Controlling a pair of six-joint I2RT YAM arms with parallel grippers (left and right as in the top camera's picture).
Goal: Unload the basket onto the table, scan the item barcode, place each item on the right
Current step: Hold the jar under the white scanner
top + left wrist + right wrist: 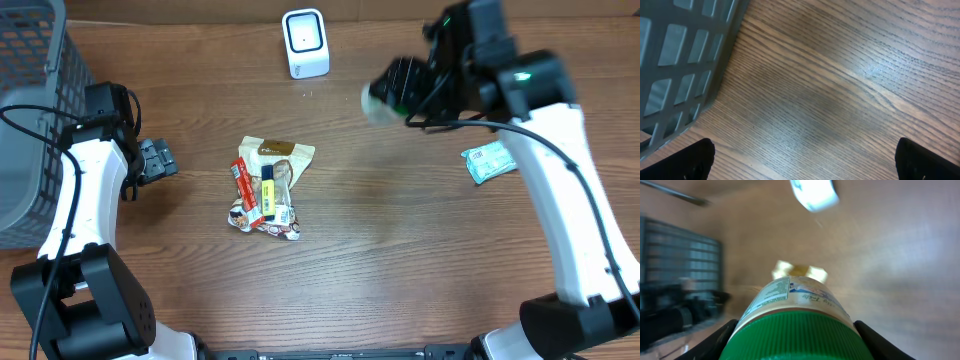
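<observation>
Green-lidded jar [790,322] fills the bottom of the right wrist view, label side up, a dark finger [715,341] at each side of the lid. Right hand [795,342] is grasping the jar.

Bench [380,270]: wood grain, carries everything else.

Basket [40,100]: grey mesh, at 9 to 10 o'clock on the bench edge. Its wall also shows at 10 o'clock in the left wrist view.

Left hand [158,160]: just on the 3 o'clock side of the basket, released, fingers spread wide, nothing between them, bare bench under it.

Pile of snack packets [268,190]: mid-bench, a red and a yellow wrapper on top.

Jar in the overhead view: at 1 o'clock, blurred, in the right hand, on the 3 o'clock side of the scanner [305,42] and apart from it.

Scanner: white, at 12 o'clock near the far edge, standing alone.

Green-white packet [488,162]: at 3 o'clock, lying flat, partly under the right arm.
</observation>
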